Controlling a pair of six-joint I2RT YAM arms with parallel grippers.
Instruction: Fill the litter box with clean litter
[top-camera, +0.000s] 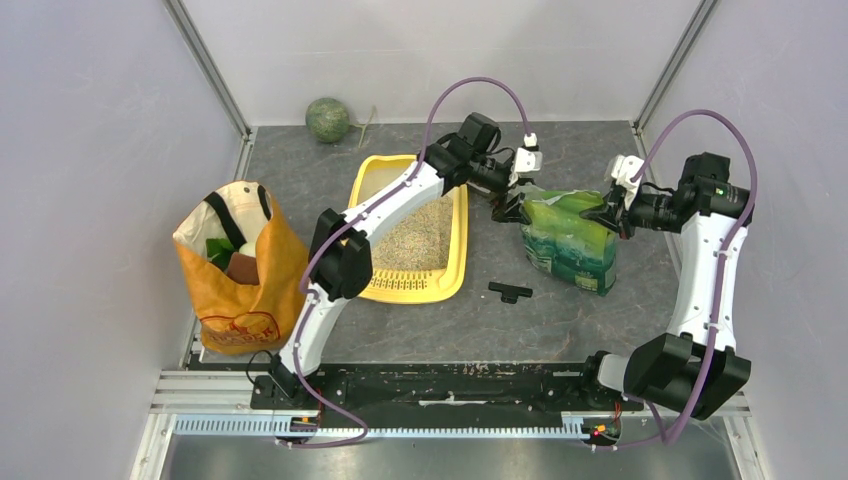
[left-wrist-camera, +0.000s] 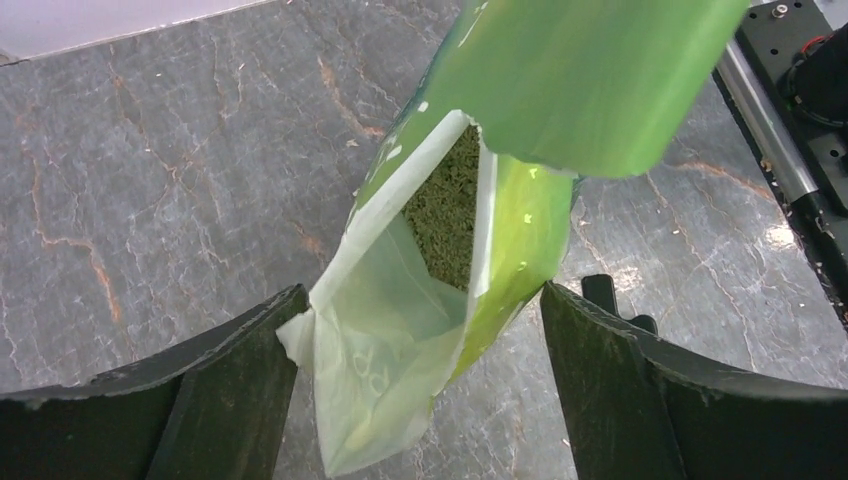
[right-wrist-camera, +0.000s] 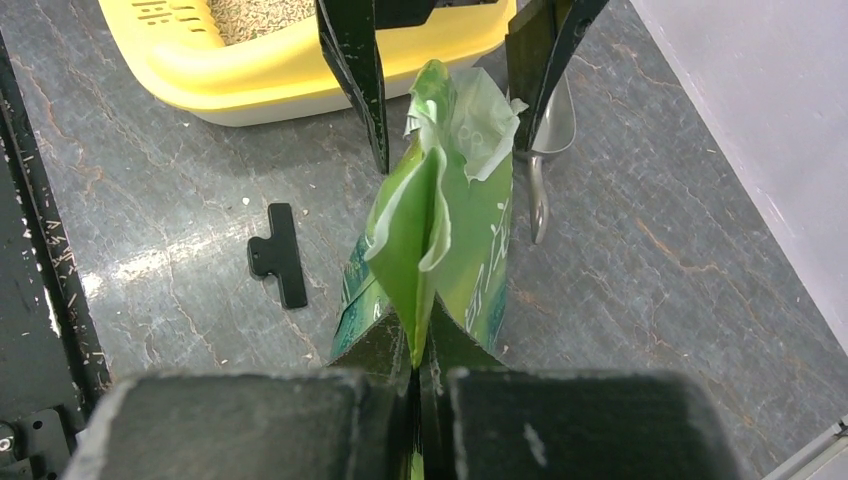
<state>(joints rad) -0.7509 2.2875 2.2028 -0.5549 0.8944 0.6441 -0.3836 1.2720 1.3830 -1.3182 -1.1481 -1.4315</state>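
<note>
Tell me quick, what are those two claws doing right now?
Left gripper: open, straddling the green bag at its mouth, not clamping.
Right gripper: shut on the green bag's edge.

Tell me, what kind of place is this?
Probably a robot test booth, not a home: plain white walls box in a grey table, and two robot arms are bolted to its near edge.

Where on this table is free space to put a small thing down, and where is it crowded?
Bare table lies in front of the litter box and the black clip, up to the arms' base rail. Another bare strip runs behind the green bag. Crowded: between litter box and bag, where the left gripper and a grey scoop sit.
</note>
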